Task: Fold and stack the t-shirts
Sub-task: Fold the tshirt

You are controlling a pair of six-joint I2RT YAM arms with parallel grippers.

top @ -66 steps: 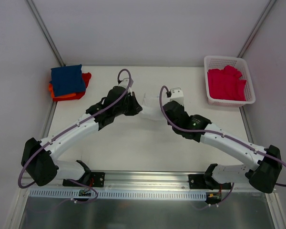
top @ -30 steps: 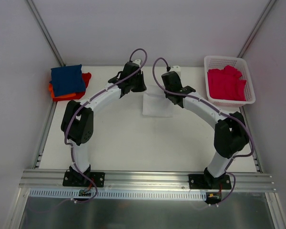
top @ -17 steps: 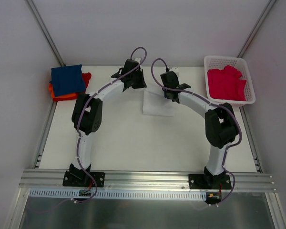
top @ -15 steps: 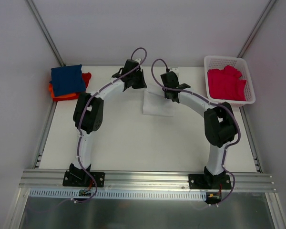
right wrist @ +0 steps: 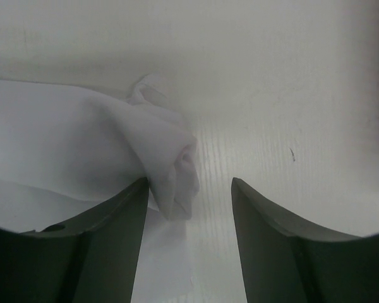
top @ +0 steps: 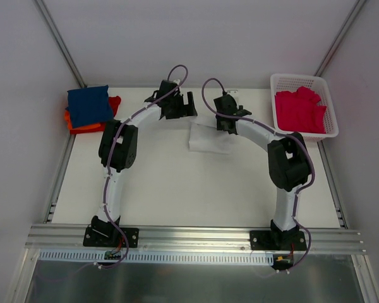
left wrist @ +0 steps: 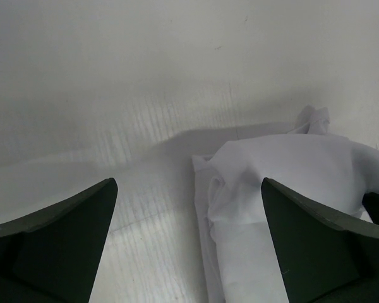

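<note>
Folded white cloth t-shirt (top: 208,140) lay well apart from white plastic lattice basket (top: 297,76). Left gripper (left wrist: 188,183) gaped wide, empty; right gripper (right wrist: 188,180) open, prob. holding nothing. Best was lifting straight up w/o snagging cloth.

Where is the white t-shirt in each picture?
Top external: white t-shirt, middle of the table's far half.
Left wrist: white t-shirt, lower right, crumpled.
Right wrist: white t-shirt, left side, bunched.
Shared landmark: the white table under it.
</note>
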